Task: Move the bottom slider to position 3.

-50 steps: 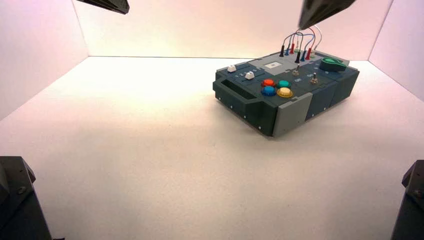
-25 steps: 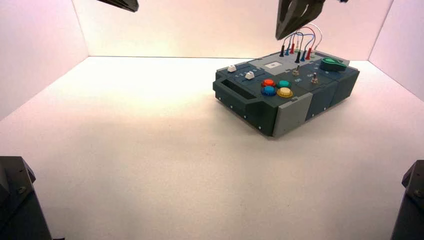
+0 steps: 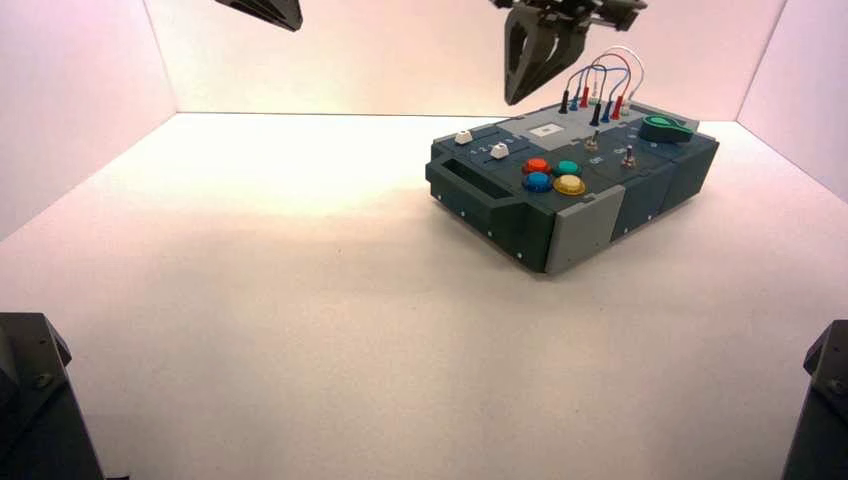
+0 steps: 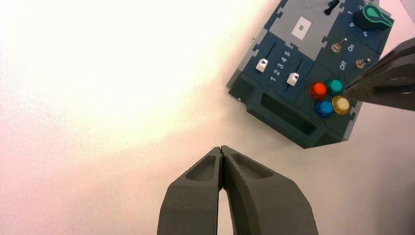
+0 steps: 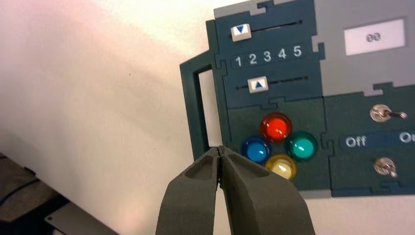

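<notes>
- The bottom slider (image 5: 258, 84), a small white block, sits at 2 on its track, between the number row and the red button (image 5: 276, 127).
- Position 3 (image 5: 267, 56) is the printed numeral in the middle of that row.
- The right gripper (image 5: 220, 149) hangs above the slider end of the box (image 3: 590, 170), touching nothing, jaws together.
- The left gripper (image 4: 221, 148) hovers over the desk (image 3: 300, 300), left of the box, jaws together.

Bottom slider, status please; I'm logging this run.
Right gripper shut, above the box's button end, slider untouched. Left gripper shut, out over the table. Bottom slider at 2, short of 3. Nothing blocking its track.
</notes>
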